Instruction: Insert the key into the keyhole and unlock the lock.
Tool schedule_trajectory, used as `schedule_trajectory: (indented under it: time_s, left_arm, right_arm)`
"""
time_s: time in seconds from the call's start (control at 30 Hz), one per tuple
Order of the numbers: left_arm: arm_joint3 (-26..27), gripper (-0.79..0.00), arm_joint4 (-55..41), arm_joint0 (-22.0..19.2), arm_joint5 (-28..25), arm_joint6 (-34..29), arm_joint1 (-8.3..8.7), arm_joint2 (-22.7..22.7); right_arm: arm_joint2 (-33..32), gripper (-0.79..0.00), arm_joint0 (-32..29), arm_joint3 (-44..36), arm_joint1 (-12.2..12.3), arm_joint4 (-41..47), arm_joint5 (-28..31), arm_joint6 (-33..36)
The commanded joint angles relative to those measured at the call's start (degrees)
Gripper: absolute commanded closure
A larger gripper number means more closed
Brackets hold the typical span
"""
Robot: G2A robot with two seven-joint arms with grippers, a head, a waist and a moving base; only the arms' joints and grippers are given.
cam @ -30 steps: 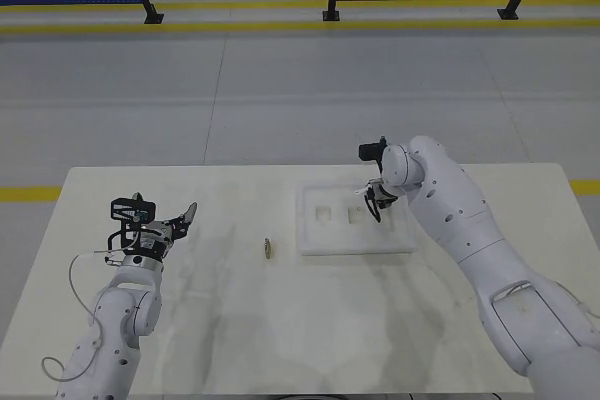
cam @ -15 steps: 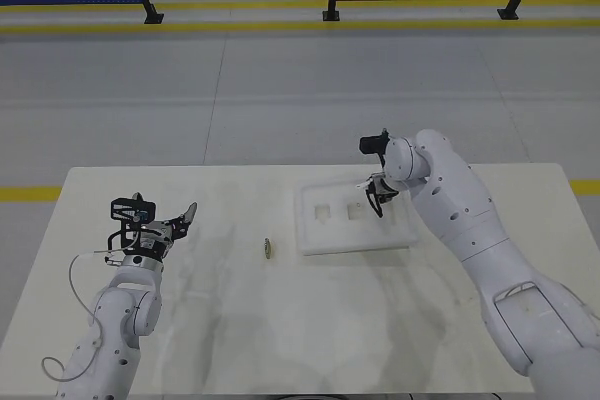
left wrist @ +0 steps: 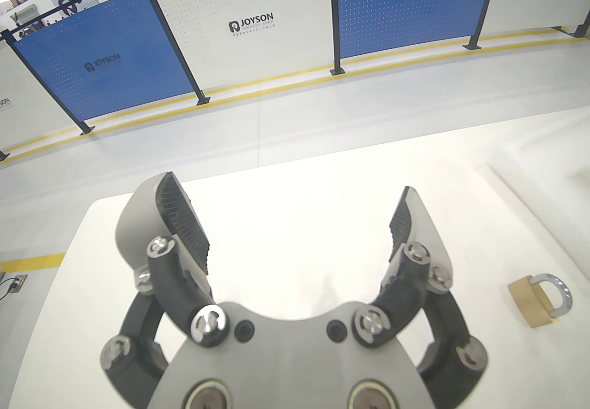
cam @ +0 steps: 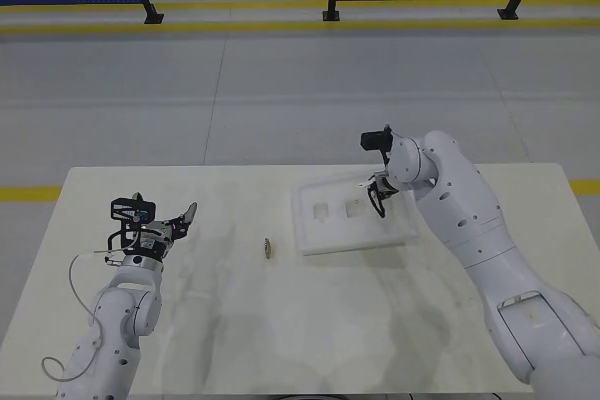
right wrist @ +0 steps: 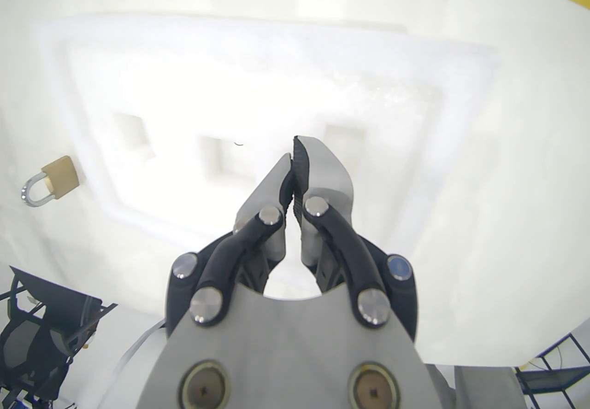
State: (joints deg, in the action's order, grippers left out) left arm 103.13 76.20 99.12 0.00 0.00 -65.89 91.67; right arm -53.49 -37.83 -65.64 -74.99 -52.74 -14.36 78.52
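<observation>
A brass padlock (cam: 267, 248) with a silver shackle lies on the white table, about midway between the arms; it also shows in the wrist views (left wrist: 537, 300) (right wrist: 57, 178). My right gripper (cam: 376, 198) hangs shut over the white foam tray (cam: 390, 230), above its square recesses. Its pads (right wrist: 299, 171) are pressed together (right wrist: 292, 148), and I see no key between them. A tiny dark curved bit (right wrist: 238, 143) sits at the edge of the middle recess. My left gripper (cam: 165, 210) stands open and empty at the table's left (left wrist: 286, 187), well away from the padlock.
The foam tray's raised rim (right wrist: 276, 37) surrounds a shallow floor with three square recesses. Bare tabletop (cam: 310, 320) lies around the padlock and in front of the tray. Beyond the far table edge is grey floor with yellow lines.
My right gripper has risen a little, staying shut. The foam tray has turned slightly. The left arm and the padlock are unmoved.
</observation>
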Motion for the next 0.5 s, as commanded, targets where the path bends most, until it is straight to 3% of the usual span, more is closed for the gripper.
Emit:
schedule_trajectory:
  time_s: [0.0, 0.47]
  left_arm:
    - [0.0, -0.785, 0.0, 0.0, 0.0, 0.0, 0.0, 0.0]
    - [0.75, -0.785, 0.52, -1.34, -1.93, -1.18, 0.06, 0.09]
  right_arm:
    - [-0.52, 0.0, -0.45, -0.23, 0.1, 0.4, -0.07, -0.1]
    - [-2.33, 0.0, -2.96, -0.19, 0.53, 1.53, 1.3, -1.57]
